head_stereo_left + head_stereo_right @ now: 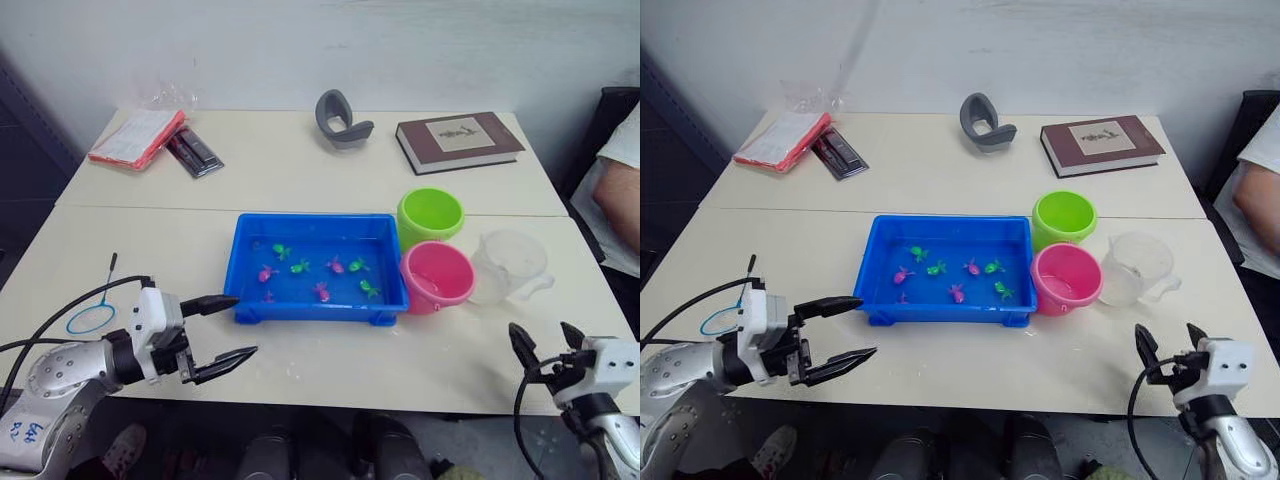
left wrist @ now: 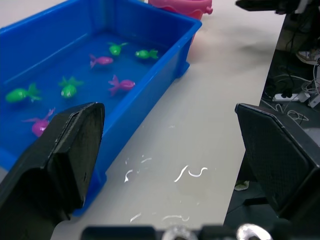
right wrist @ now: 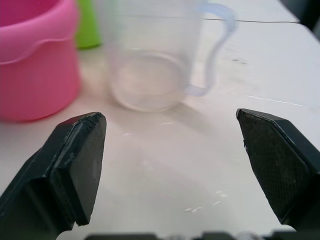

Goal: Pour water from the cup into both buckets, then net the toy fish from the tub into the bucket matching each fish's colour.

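The cup stands upright on the counter just beside the pink bucket, straight ahead of the right end effector, clearly the nearer one, whose fingers are spread wide and empty.

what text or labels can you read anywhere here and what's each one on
Book: a pale cover panel with a small picture and marks, too small to read.
Red-edged packet: no print can be made out.
Dark flat packs beside it: marks too small to read.
Cup, pink bucket, green bucket, tub: no lettering visible.
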